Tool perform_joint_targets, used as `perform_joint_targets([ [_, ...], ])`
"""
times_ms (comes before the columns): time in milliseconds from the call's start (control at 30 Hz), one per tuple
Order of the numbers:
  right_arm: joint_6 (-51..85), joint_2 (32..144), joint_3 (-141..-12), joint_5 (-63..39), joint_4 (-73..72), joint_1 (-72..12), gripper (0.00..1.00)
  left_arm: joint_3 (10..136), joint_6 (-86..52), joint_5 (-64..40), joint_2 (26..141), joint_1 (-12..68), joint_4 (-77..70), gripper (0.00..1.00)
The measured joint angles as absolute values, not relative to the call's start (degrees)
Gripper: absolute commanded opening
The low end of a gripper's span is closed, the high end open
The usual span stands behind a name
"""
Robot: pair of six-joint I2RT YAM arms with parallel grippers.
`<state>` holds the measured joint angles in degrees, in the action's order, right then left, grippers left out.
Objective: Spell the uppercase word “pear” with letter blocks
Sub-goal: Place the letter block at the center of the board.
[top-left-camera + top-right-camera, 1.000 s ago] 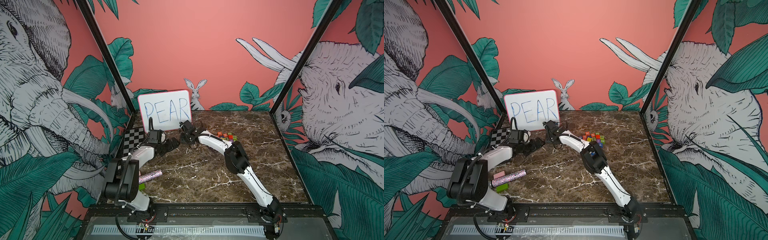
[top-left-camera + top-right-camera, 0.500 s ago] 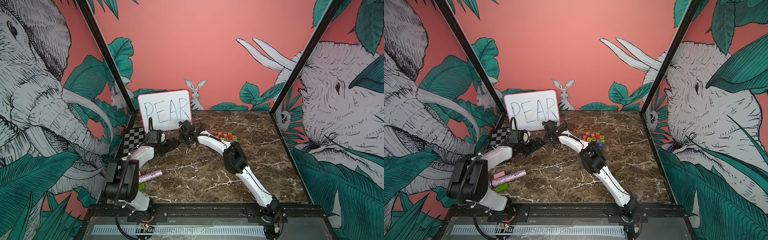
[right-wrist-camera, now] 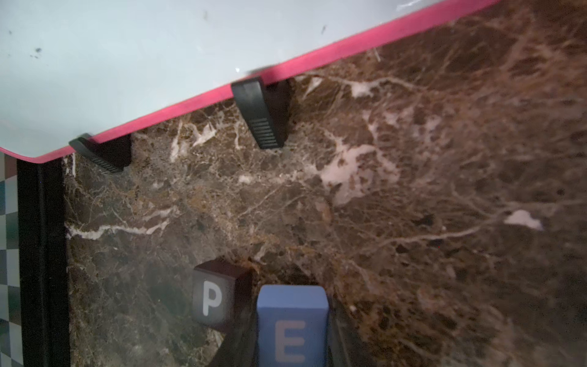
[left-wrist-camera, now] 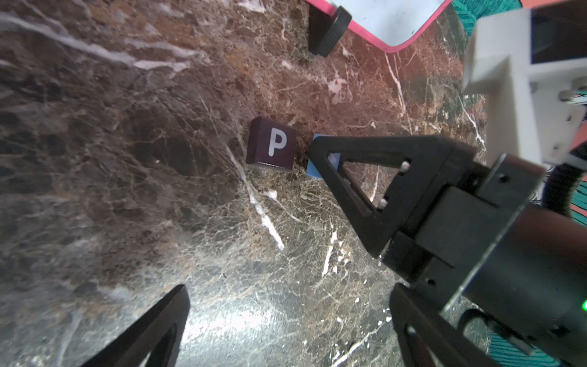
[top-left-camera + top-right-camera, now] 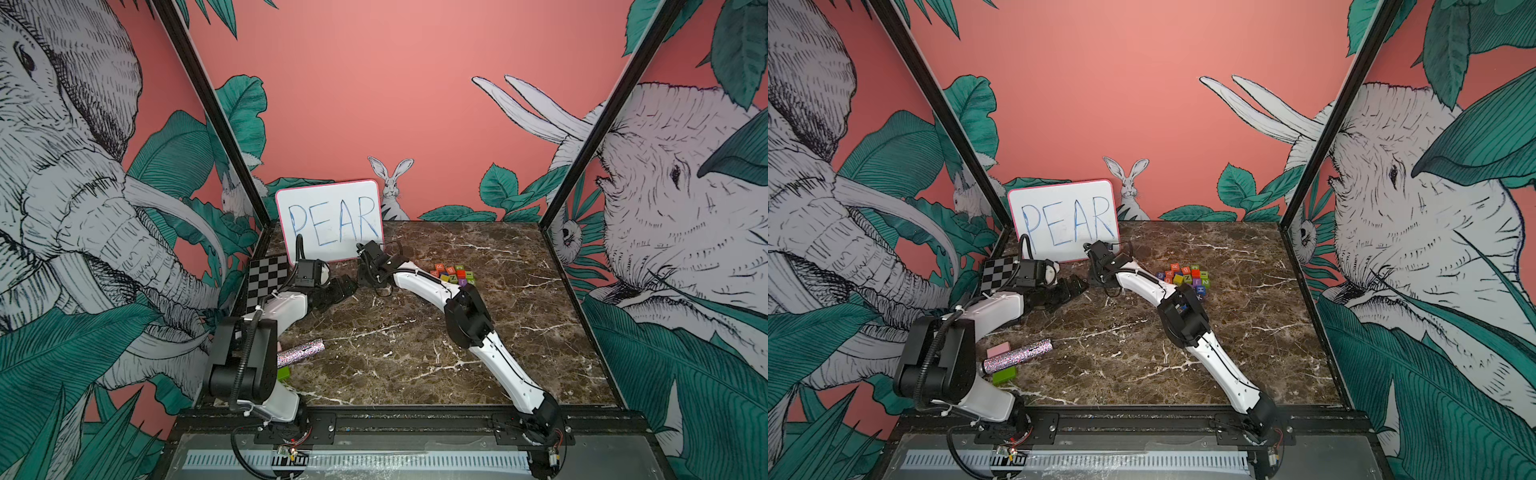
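The dark-brown P block [image 4: 271, 146] lies on the marble in front of the whiteboard and also shows in the right wrist view [image 3: 212, 298]. My right gripper [image 3: 292, 344] is shut on the blue E block [image 3: 292, 317], holding it just beside the P with a narrow gap. In the left wrist view only a blue edge of the E block [image 4: 313, 166] shows behind the right gripper [image 4: 319, 152]. My left gripper [image 4: 289, 295] is open and empty, close by and facing the P. The other letter blocks [image 5: 453, 274] [image 5: 1185, 278] lie in a pile to the right.
The pink-rimmed whiteboard [image 5: 330, 220] reading PEAR stands on two black feet just behind the blocks. A checkerboard card [image 5: 268, 280] leans at the left wall. A glitter cylinder [image 5: 1017, 355], a pink block [image 5: 998, 349] and a green block [image 5: 1005, 375] lie near the left arm's base.
The right arm has shifted slightly to the left with the E block in its grip. The left arm has stayed where it was.
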<state>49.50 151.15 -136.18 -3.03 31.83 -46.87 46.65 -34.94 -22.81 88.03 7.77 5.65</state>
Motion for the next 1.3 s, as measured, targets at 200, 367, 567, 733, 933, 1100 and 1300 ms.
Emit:
perform_joint_targets([
  [200, 49.5, 151.3, -136.5, -3.0, 31.8, -46.9, 0.29, 46.7, -34.9, -22.8, 88.0, 7.8, 5.7, 0.99],
  [367, 49.6, 151.6, -136.7, -3.0, 31.3, -46.9, 0.31, 46.7, -34.9, -22.9, 88.0, 7.8, 5.7, 0.99],
  [567, 49.8, 151.7, -136.7, -3.0, 30.9, -46.9, 0.35, 46.5, -34.9, -23.0, 87.7, 7.8, 5.7, 0.99],
  [733, 50.0, 151.7, -136.7, -3.0, 30.9, -46.9, 0.36, 46.3, -34.9, -23.0, 87.0, 7.8, 5.7, 0.99],
  [933, 50.0, 151.7, -136.7, -3.0, 30.9, -46.9, 0.36, 46.3, -34.9, -23.0, 87.0, 7.8, 5.7, 0.99],
  [1100, 50.0, 151.7, -136.7, -3.2, 30.8, -46.9, 0.40, 46.2, -34.9, -23.0, 87.0, 7.8, 5.6, 0.99],
  [1300, 50.0, 151.7, -136.7, -3.4, 30.7, -46.9, 0.40, 46.1, -34.9, -23.0, 87.0, 7.8, 5.6, 0.99],
])
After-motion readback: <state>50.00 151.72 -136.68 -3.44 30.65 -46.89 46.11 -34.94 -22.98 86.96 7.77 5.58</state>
